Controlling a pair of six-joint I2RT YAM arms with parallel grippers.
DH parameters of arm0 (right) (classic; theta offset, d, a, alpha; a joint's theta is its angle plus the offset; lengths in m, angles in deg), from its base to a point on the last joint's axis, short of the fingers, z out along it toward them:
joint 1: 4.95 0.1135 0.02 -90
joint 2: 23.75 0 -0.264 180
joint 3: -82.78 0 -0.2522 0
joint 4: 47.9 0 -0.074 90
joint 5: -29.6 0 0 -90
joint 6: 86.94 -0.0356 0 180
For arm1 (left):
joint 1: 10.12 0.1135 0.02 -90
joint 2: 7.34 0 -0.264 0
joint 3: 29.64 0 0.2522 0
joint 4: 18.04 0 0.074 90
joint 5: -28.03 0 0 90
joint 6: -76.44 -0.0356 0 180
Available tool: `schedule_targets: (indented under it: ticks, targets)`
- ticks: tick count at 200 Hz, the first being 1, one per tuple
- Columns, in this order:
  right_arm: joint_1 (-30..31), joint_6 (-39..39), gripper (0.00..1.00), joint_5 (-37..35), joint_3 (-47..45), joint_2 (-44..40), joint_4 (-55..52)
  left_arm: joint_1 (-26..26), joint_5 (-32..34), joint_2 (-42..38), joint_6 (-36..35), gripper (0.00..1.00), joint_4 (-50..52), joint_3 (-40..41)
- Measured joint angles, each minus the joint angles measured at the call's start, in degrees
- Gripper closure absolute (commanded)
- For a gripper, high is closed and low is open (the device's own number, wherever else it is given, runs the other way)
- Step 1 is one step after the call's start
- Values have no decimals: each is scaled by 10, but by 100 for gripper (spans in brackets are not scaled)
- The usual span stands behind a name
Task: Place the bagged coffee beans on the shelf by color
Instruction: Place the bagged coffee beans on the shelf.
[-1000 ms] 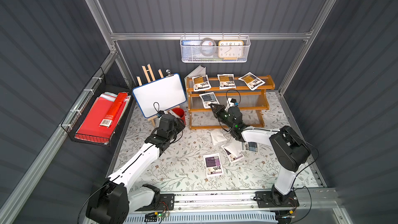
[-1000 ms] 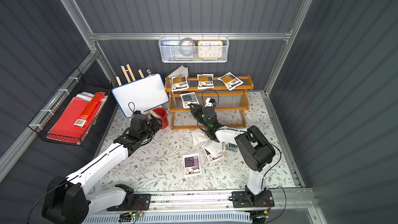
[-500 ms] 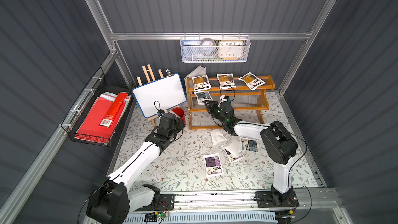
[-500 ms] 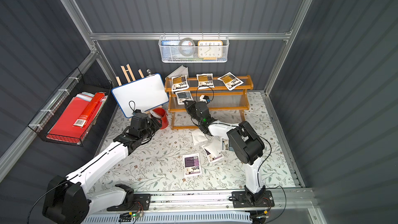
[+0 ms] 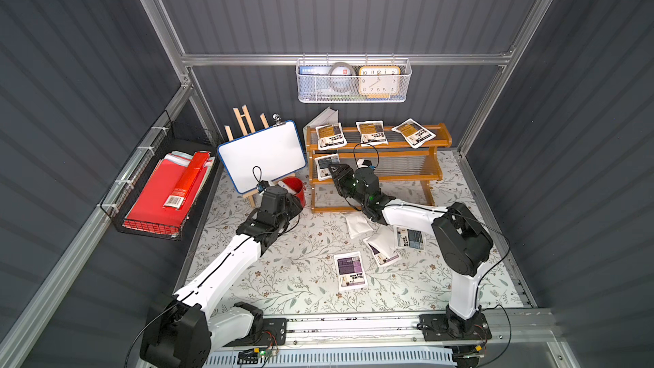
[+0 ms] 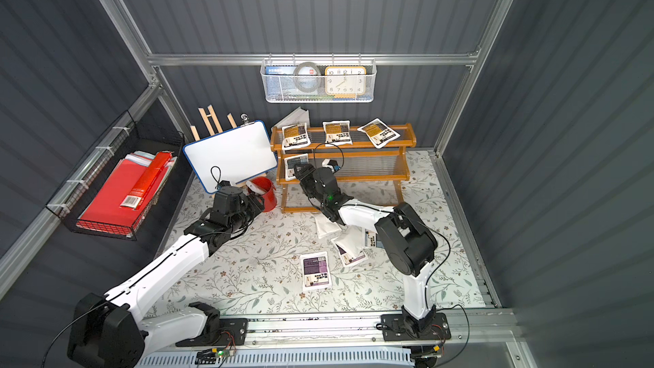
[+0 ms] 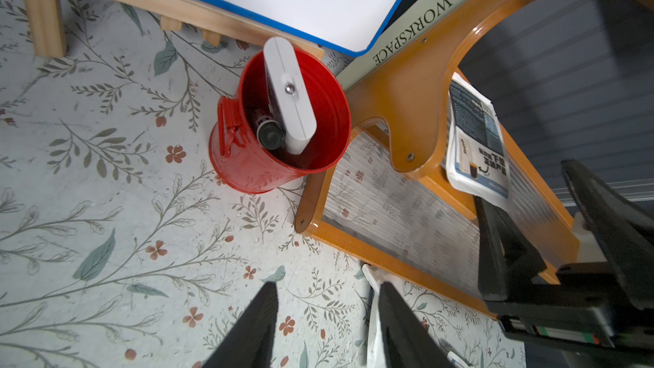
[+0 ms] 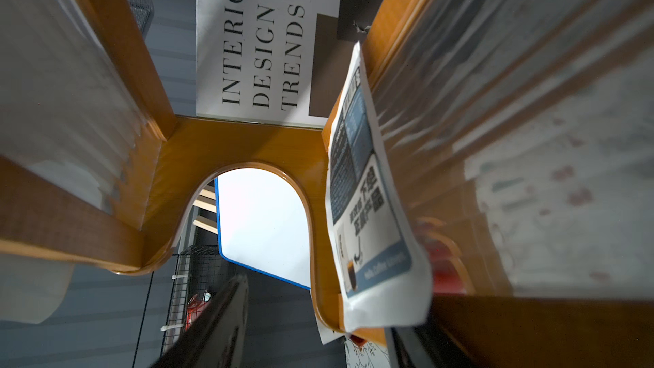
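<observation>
step: set-down of blue-grey pouch (image 5: pixel 325 166), judged | place: left end of shelf (image 5: pixel 439 143) middle tier | right gripper (image 5: pixel 336 171): jaws apart, just beside pouch, nothing held | left gripper (image 7: pixel 327 286): jaws apart, empty | advice: withdraw level and straight, lest a finger drags the pouch over the front edge

Nine coffee pouches (image 5: pixel 371 132) are counted: three amber, two blue-grey, two purple, two turned label-down. One shelf (image 5: pixel 439 141), one whiteboard (image 5: pixel 263 155), one red bucket (image 5: pixel 296 187) and two baskets (image 5: pixel 352 98) are seen.
</observation>
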Motion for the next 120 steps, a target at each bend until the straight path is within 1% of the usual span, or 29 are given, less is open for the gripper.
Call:
schedule_targets:
  ticks: [27, 63, 95, 120]
  targets:
    - [0, 4, 29, -9, -27, -35, -28, 0, 5, -3, -4, 49, 6, 0]
    - [0, 10, 30, -26, -83, -77, -63, 0, 9, -3, -11, 49, 6, 0]
    - [0, 43, 30, -43, -121, -99, -126, 0, 10, -3, -21, 48, 6, 0]
    - [0, 84, 30, -63, -146, -152, -182, 0, 13, -3, -34, 48, 3, 0]
